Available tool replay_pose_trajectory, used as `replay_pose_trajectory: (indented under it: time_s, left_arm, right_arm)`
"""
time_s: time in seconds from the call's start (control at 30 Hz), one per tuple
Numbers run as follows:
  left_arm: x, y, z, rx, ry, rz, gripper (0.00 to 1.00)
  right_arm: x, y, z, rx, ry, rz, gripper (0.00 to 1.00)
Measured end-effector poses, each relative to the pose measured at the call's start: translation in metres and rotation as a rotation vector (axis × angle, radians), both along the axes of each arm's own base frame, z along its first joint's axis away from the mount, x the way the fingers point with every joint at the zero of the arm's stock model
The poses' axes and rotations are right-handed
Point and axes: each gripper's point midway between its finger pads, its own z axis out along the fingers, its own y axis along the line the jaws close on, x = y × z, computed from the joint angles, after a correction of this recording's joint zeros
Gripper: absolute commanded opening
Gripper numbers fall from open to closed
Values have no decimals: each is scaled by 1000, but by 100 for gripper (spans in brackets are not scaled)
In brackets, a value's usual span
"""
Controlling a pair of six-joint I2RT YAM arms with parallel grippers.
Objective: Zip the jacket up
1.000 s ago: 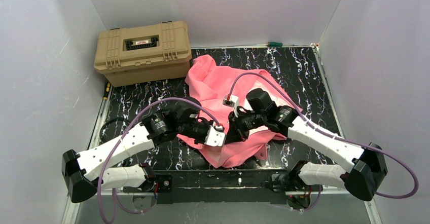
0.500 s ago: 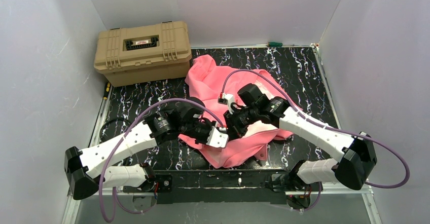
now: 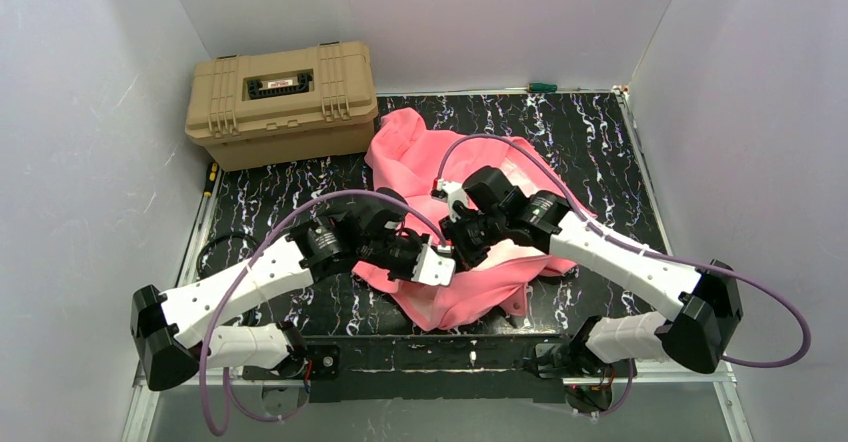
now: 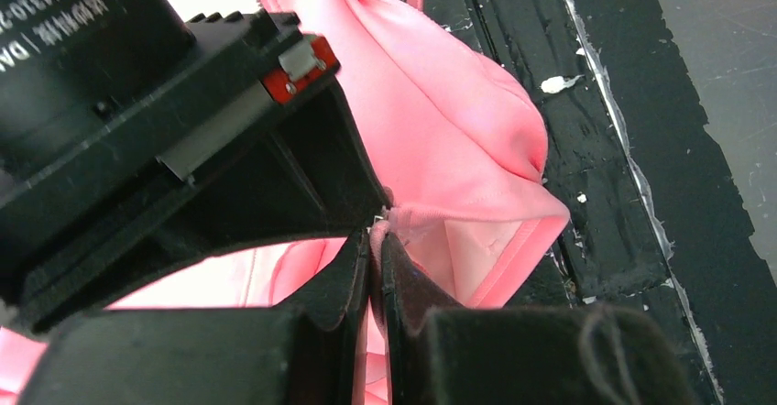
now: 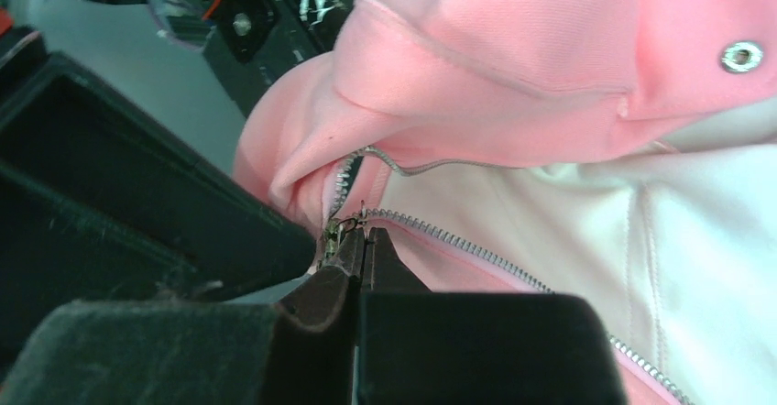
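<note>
The left gripper (image 4: 376, 236) has its two fingers pressed together on a fold of the jacket (image 3: 412, 152) at the hem. A little pink cloth bulges out at the tips. The right gripper (image 5: 354, 240) is likewise clamped on the jacket, with both fingers closed on a small metal piece where two rows of zipper teeth (image 5: 458, 240) meet. One row runs up into a pink fold and the other runs off to the right along the pale lining.

From above, the two grippers sit tip to tip, almost touching, over the near part of the garment. The single jacket lies crumpled in the middle of the black marbled table (image 3: 600, 142). Its far end reaches toward the back edge and its near corner hangs close to the front edge between the two arm bases.

One metal snap (image 5: 740, 56) shows in the right wrist view.

One tan case (image 3: 280, 102) stands closed at the back left corner, just beside the jacket but apart from it. One small green-handled tool (image 3: 541, 87) lies against the back wall. Two purple cables loop over the arms, one on each.
</note>
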Motion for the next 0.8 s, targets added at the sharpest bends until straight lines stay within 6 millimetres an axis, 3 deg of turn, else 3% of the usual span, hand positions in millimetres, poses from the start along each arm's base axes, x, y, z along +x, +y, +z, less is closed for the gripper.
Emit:
replay_pose_trajectory:
  time_s: [0.2, 0.33, 0.37, 0.47, 0.57, 0.67, 0.8]
  left_arm:
    - [6, -5, -1, 26, 19, 31, 0]
    - [9, -10, 6, 2, 4, 31, 0]
    - [10, -11, 9, -8, -2, 29, 3]
    - [8, -15, 18, -37, -21, 17, 26]
    - [-9, -20, 35, -102, -25, -50, 44]
    - [-25, -21, 57, -179, -47, -107, 48]
    - [-27, -20, 75, -241, -82, -109, 48]
  right_arm:
    - [14, -1, -5, -84, -64, -93, 1]
    - [19, -6, 4, -64, -115, -145, 1]
    - [20, -7, 8, -47, -123, -149, 1]
    - [17, -11, 18, 5, -130, -151, 1]
    - [22, -13, 25, 43, -156, -166, 1]
    - [26, -13, 27, 55, -163, -171, 1]
    - [23, -14, 27, 56, -164, -146, 1]
